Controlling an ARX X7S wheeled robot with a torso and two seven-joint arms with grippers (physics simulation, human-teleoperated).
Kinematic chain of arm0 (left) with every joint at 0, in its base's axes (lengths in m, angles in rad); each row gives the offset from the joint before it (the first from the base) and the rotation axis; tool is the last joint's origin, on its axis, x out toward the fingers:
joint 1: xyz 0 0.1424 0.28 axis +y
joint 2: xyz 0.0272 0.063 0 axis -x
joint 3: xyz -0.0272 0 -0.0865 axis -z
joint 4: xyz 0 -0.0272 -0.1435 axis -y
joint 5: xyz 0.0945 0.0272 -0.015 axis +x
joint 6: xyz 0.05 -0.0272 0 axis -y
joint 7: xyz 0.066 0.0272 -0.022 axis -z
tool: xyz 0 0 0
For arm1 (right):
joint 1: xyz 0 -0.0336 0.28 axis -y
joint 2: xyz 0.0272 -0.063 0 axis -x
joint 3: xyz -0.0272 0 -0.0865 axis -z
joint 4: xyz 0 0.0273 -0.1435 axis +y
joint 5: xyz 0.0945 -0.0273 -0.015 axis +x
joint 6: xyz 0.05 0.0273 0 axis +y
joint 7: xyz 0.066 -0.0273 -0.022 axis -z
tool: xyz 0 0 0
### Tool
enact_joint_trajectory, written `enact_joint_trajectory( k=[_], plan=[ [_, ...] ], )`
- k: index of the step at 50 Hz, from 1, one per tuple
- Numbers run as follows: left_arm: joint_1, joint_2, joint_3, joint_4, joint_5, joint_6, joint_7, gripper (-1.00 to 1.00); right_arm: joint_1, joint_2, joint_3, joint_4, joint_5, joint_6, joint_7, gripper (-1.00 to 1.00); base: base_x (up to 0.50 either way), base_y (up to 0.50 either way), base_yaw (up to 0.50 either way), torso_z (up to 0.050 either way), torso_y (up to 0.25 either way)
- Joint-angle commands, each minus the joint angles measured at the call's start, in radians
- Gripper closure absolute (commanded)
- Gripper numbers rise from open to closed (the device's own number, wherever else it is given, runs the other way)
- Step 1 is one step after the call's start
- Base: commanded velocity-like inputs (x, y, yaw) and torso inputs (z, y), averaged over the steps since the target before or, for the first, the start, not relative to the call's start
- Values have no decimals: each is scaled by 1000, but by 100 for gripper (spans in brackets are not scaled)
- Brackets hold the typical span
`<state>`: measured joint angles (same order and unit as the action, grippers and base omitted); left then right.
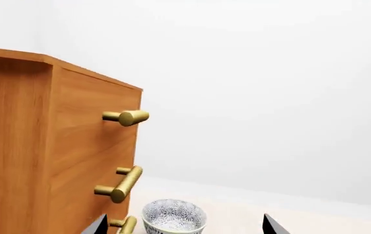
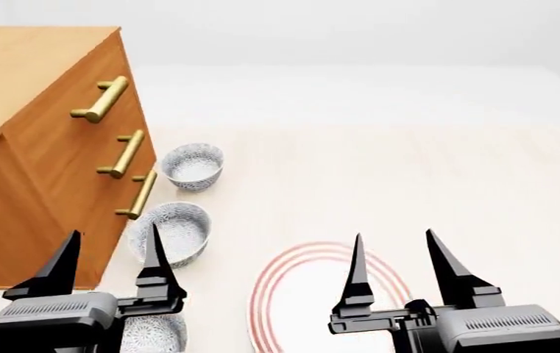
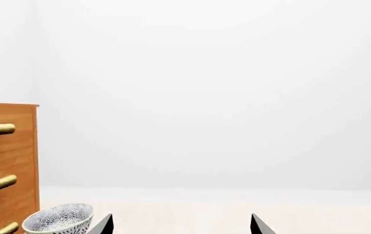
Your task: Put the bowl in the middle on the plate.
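Where the pale, cream-coloured worktop [image 2: 437,176] runs back to a plain white wall, a wooden drawer cabinet [image 2: 34,147] with brass bar handles [image 2: 123,153] stands at its left. Three speckled bowls lie in a row just beside the cabinet front; the bowl [image 2: 170,232] in the middle rests on the worktop, near the plate [image 2: 305,294] but apart from it. The left gripper [image 2: 108,257] and right gripper [image 2: 397,261] hover at the near edge, jaws spread wide, holding nothing.
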<state>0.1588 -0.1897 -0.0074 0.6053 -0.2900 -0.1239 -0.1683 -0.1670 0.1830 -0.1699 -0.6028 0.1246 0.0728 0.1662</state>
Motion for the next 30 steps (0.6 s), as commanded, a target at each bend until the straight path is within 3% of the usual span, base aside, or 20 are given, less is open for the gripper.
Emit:
enact_joint_trajectory(
  k=[1, 25, 30],
  plan=[
    [1, -9, 4, 4, -6, 1, -10, -100, 2, 9, -8, -2, 4, 5, 10, -100, 0, 500, 0, 0, 0],
    [4, -24, 15, 5, -10, 11, -24, -100, 5, 24, -19, 5, 13, 0, 27, -100, 0, 500, 0, 0, 0],
    [3, -27, 17, 1, -10, 15, -26, -100, 7, 26, -22, 8, 11, -9, 30, -100, 0, 123, 0, 0, 0]
  ],
)
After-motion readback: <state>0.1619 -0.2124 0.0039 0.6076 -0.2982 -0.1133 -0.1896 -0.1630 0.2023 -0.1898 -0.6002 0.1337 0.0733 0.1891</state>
